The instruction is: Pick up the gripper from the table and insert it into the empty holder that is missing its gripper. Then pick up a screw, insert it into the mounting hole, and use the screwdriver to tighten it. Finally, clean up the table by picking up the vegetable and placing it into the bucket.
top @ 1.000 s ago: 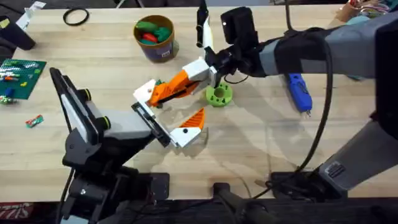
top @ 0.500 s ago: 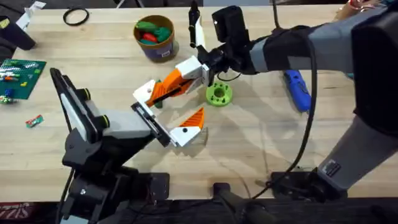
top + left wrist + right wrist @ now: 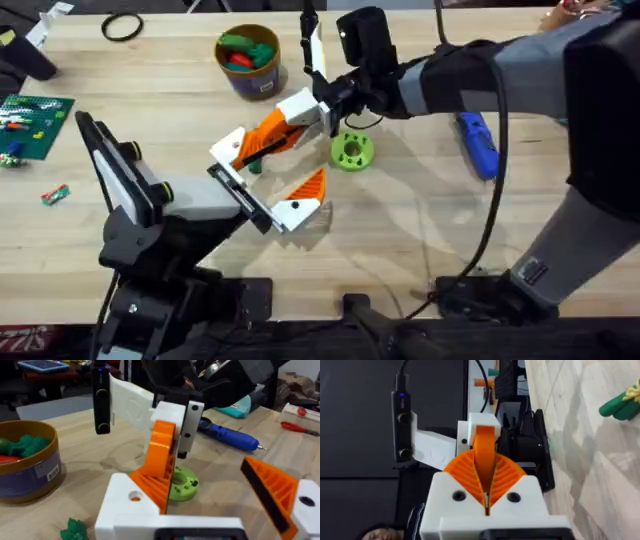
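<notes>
Your right gripper (image 3: 318,108) clamps the orange finger (image 3: 268,133) at the holder (image 3: 240,192); screw, veg cleanup left; left gripper: can't tell.

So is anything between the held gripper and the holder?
Nothing visible. The right gripper holds the gripper with its white base at the holder; a green vegetable lies just beside, not between.

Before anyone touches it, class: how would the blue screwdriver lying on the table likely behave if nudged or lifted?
The screwdriver looks round-bodied and lies flat on the table, so a sideways nudge would probably roll it. Its stubby plastic body suggests it is stiff and fairly light. The thin metal tip seems the most delicate part.
</notes>
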Motion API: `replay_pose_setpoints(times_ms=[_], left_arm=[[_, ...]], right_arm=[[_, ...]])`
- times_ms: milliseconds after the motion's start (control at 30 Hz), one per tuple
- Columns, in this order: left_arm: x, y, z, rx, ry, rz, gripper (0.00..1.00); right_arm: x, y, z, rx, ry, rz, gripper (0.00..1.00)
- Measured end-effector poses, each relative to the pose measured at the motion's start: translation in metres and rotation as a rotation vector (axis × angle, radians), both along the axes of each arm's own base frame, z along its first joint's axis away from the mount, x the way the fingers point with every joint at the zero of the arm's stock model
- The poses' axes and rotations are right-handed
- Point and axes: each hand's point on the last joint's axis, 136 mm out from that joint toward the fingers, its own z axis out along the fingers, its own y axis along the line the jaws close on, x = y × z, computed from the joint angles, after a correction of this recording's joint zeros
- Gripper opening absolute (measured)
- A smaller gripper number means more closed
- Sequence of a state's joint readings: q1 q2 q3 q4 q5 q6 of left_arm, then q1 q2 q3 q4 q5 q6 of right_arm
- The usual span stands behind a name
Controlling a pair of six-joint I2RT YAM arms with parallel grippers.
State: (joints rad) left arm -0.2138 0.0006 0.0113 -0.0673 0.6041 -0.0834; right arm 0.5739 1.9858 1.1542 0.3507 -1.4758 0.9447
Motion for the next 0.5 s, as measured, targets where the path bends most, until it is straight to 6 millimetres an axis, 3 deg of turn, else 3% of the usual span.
replay_pose_setpoints(times_ms=[500], left_arm=[[-0.0011,-0.0011,0.0003,0.005,-0.007,-0.009,0.986]], right_arm=[[0.0002,-0.0014,0.0032,0.004,0.032,0.026,0.007]])
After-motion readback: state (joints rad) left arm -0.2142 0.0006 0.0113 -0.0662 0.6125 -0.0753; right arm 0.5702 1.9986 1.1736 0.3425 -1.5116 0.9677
